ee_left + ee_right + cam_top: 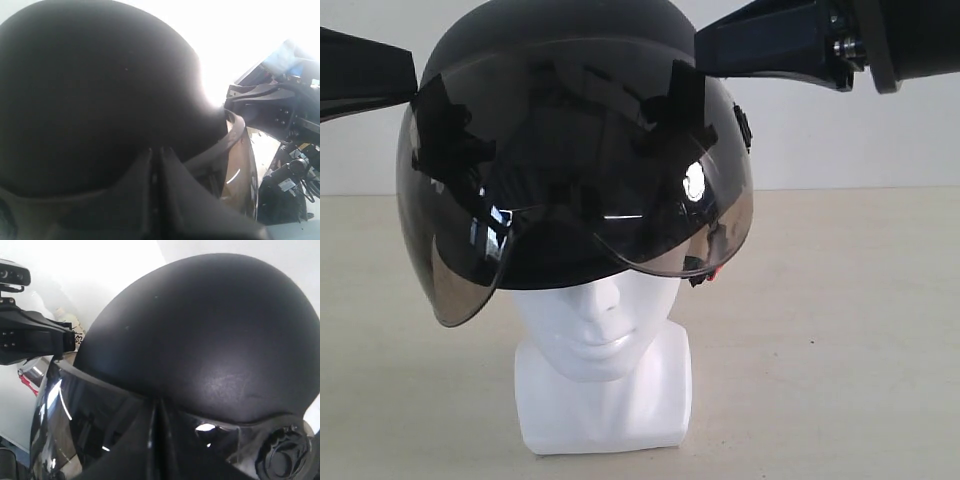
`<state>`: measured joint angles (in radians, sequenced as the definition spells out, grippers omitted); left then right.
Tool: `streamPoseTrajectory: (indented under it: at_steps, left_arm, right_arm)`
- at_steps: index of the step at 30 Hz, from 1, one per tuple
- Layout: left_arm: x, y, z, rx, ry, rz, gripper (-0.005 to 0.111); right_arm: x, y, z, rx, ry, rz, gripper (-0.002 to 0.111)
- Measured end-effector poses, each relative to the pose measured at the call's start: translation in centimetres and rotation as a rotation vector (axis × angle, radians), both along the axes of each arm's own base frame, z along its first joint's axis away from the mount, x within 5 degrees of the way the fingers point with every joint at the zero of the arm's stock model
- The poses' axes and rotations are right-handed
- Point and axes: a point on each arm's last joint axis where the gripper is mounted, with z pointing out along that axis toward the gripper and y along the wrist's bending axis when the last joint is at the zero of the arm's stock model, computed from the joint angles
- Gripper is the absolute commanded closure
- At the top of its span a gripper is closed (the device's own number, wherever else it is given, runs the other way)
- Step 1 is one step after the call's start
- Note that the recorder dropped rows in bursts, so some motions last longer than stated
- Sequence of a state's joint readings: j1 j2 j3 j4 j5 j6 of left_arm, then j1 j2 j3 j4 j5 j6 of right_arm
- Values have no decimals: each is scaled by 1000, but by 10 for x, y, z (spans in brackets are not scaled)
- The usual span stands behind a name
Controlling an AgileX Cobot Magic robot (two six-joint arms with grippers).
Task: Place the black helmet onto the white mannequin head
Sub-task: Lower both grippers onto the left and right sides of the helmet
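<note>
Exterior view: closed, empty left claw, right claw touch black helmet over mannequin.

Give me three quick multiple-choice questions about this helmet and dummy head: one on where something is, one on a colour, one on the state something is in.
1. Where is the helmet?
A. lying beside the head
B. over the top of the mannequin head
C. under the head's base

2. What colour is the mannequin head?
A. white
B. black
C. red

3. How do the left fingers and right fingers stand?
A. both spread wide
B. one pair open, one closed
C. both closed together

Answers:
1. B: only the nose, mouth and neck show beneath the helmet's rim.
2. A: its face, neck and base are glossy white.
3. C: in each wrist view the two fingers meet along a thin seam, against the helmet's side.
</note>
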<state>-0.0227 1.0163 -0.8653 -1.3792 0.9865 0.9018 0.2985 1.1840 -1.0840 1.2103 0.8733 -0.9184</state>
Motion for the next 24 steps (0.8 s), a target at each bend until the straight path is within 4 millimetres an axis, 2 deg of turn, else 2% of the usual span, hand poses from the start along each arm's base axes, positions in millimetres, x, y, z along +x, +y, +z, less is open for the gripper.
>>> streamPoseTrajectory:
  at_steps: [7,17,24]
  left_arm:
    - [0,0,0,0,0,-2,102]
    - [-2,-1,0,0,3,-23,102]
    - [-2,-1,-1,3,4,-30,102]
  right_arm:
    - [-4,-1,-4,-11,47,12,108]
    - [-10,-3,-31,-33,136,22,108]
    - [-11,-3,-33,-48,138,41,108]
